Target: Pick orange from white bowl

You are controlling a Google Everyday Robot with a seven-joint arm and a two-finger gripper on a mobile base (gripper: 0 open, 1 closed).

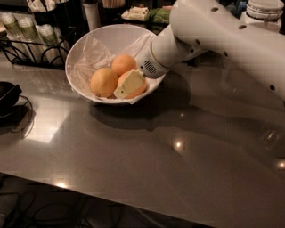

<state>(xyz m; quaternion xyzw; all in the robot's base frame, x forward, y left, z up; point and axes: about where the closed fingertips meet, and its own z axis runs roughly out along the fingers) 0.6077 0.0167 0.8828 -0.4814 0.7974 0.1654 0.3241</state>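
The white bowl (pixel 87 39), lined with a crinkled white sheet, stands tilted at the back left of the grey table. It holds three oranges: one at the left (pixel 103 82), one at the back (pixel 123 63), one at the front right (pixel 141 90). My gripper (pixel 133 81), on the end of the white arm coming from the right, is down inside the bowl and open against the front right orange. One cream finger (pixel 128 85) lies flat across the orange's front. The other finger is hidden behind the fruit.
A black wire rack (pixel 31 49) with cups stands behind the bowl at the left. A black object with a cable (pixel 8 95) lies at the left edge. A glass jar (pixel 265 11) and other items stand along the back. The grey table (pixel 147 169) stretches toward the front.
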